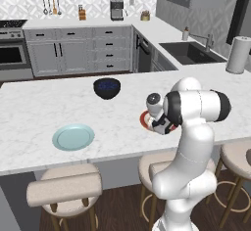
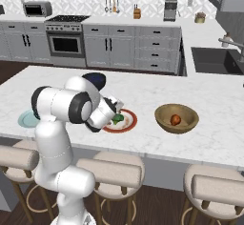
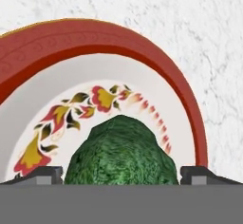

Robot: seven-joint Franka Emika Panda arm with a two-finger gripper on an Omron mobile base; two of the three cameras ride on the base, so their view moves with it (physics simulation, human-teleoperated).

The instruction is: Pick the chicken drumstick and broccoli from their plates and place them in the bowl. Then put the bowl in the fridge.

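The dark-green broccoli [image 3: 121, 152] lies on the white plate with the red-orange rim [image 3: 95, 38]. My gripper [image 3: 121, 176] is low over it and open, with one fingertip [image 3: 45, 174] on each side of the floret. In the right base view the gripper [image 2: 116, 117] reaches down onto that plate [image 2: 128, 126] at the broccoli [image 2: 118, 119]. To the right of it stands the wooden bowl [image 2: 188, 112] with the orange-brown chicken drumstick [image 2: 176, 119] inside. The pale blue-green plate [image 1: 73, 137] sits bare at the left. The fridge is out of view.
A dark navy bowl [image 1: 107, 88] stands further back on the marble island [image 1: 29, 107]. Stools [image 1: 66, 188] line the near edge. A paper towel roll [image 1: 238, 55] and the sink [image 1: 191, 51] are at the far right.
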